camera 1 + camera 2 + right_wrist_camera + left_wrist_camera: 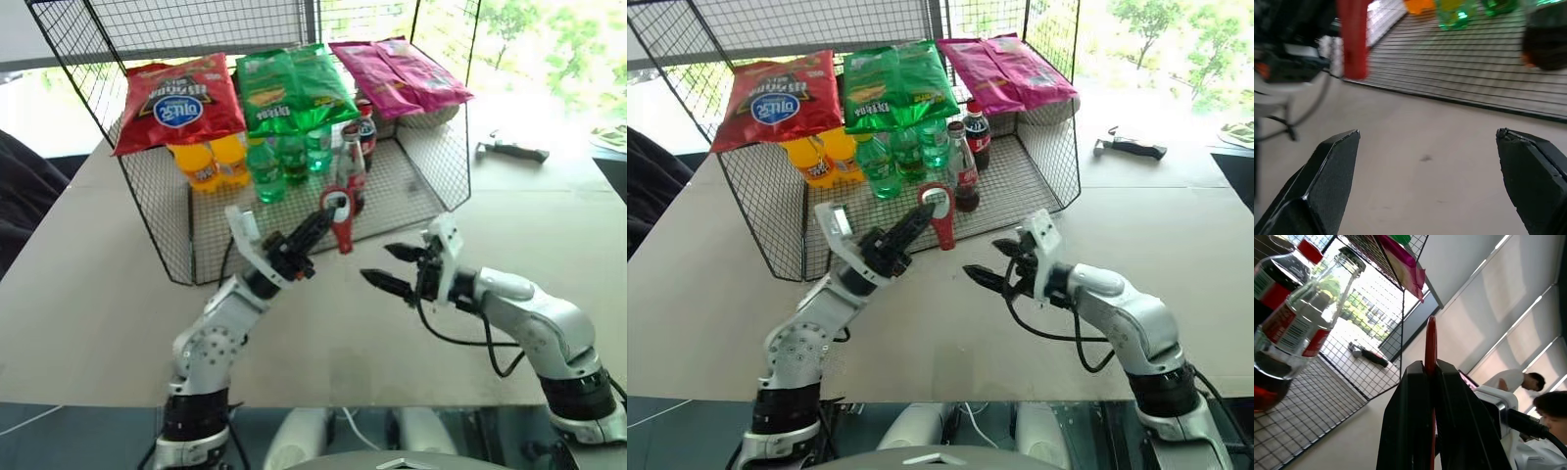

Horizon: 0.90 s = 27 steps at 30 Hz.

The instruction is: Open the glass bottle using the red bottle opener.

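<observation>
Left gripper (315, 231) clamped (angled upward); right gripper (390, 267) fingers (377, 282) spread

Glass bottle (351, 174) upright in cage; red bottle opener (339, 216) seemingly just beside.

A lab or office test room: a plain desk (88, 294) carries a wire cage (147, 186) stocked like a shop shelf with chip bags (181, 98) and bottles (266, 168); big windows (1508, 313) with blinds, people (1528, 382) seated nearby.
</observation>
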Each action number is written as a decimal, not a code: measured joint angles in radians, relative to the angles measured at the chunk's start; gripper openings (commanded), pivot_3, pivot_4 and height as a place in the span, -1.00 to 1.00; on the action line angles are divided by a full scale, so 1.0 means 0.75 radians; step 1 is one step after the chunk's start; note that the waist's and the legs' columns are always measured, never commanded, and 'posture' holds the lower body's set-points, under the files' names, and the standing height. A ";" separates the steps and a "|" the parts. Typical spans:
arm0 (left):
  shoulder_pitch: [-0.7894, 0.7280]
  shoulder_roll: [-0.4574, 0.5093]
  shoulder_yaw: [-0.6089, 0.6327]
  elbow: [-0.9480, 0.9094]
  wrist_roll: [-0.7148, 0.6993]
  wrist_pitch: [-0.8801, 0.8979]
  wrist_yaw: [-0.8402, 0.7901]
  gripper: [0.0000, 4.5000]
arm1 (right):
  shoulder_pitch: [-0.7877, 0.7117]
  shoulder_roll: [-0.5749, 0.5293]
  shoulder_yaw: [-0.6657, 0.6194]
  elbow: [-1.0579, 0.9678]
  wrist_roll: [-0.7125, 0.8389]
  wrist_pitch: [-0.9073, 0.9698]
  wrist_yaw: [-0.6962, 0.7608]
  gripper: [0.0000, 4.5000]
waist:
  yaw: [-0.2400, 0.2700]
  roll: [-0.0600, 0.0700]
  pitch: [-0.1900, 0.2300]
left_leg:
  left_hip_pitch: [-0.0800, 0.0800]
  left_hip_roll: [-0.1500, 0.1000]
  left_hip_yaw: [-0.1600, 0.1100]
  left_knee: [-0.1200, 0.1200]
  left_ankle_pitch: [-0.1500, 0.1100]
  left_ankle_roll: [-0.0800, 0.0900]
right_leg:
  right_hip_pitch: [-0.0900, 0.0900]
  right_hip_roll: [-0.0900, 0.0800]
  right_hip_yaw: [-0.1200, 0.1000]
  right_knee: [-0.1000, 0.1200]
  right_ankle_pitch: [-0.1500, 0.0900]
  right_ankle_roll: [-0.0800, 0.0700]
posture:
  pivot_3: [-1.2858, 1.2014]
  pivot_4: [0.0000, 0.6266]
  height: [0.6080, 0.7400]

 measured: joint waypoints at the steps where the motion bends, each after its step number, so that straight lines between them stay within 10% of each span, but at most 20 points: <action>1: -0.010 -0.016 -0.007 0.014 -0.001 0.002 -0.004 -0.99 | -0.016 0.012 -0.001 0.002 0.034 0.043 0.000 1.00 | 0.000 0.000 0.000 | 0.000 0.000 0.000 0.000 0.000 0.000 | 0.000 0.000 0.000 -0.001 0.000 0.000 | 0.03 -0.52 1.00; 16: 0.024 -0.034 -0.033 0.043 -0.012 0.061 -0.097 -0.99 | -0.106 0.127 -0.127 0.009 0.449 0.310 -0.139 1.00 | -0.004 0.000 0.000 | 0.000 0.000 0.000 0.000 0.000 0.000 | 0.000 0.000 0.000 -0.001 0.000 0.000 | 0.03 -0.52 1.00; 27: 0.024 -0.044 -0.043 0.040 -0.025 0.064 -0.168 -1.00 | -0.106 0.085 -0.126 0.015 0.440 0.301 -0.160 -0.99 | -0.007 0.000 0.000 | 0.000 0.000 0.000 0.000 0.000 0.000 | 0.000 0.000 0.000 -0.001 0.000 0.000 | 0.03 -0.52 1.00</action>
